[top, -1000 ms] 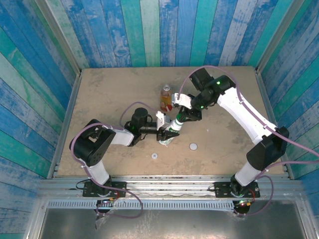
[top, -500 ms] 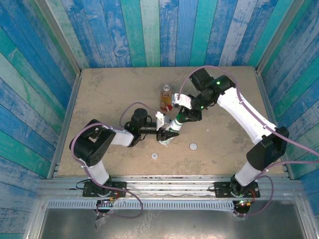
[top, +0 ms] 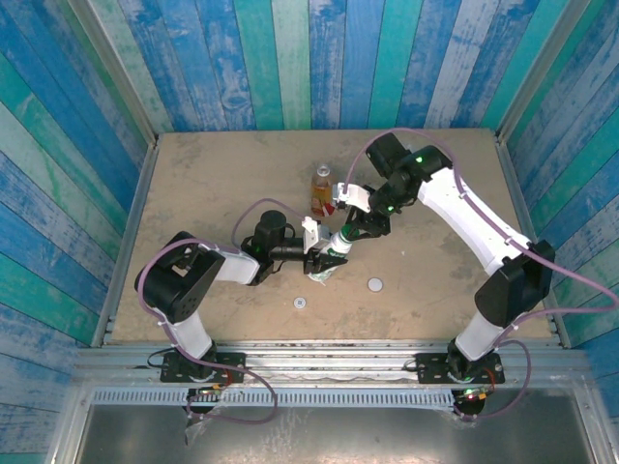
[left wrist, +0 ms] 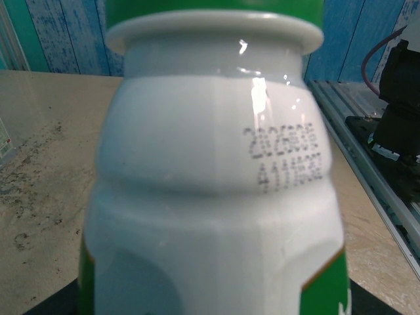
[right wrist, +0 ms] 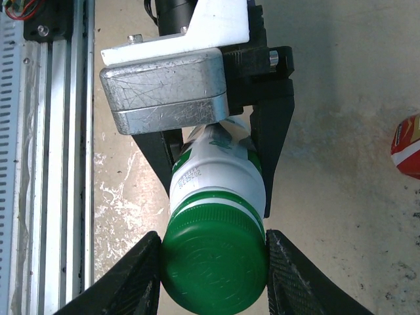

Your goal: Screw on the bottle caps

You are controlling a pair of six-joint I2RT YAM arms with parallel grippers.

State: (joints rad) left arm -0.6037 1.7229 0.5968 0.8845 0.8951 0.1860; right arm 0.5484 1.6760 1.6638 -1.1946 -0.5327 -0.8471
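Observation:
A white bottle (top: 331,255) with a green label leans in the middle of the table, and my left gripper (top: 322,257) is shut on its body. In the right wrist view the left gripper's black fingers (right wrist: 272,147) flank the bottle (right wrist: 220,177). The dark green cap (right wrist: 214,262) sits on the bottle's neck. My right gripper (right wrist: 213,272) is shut on it, one finger against each side. From above, the right gripper (top: 348,233) is over the bottle's top. The left wrist view has the bottle's shoulder (left wrist: 216,197) very close, with the cap's edge (left wrist: 216,10) above it.
An amber bottle (top: 321,190) with a red label stands uncapped just behind the grippers, and its label (right wrist: 407,146) is at the right of the right wrist view. A white cap (top: 374,285) and a smaller pale cap (top: 301,303) lie on the table in front.
The right arm's elbow and wrist have shifted slightly around the green cap. The left arm and the white bottle have stayed where they were.

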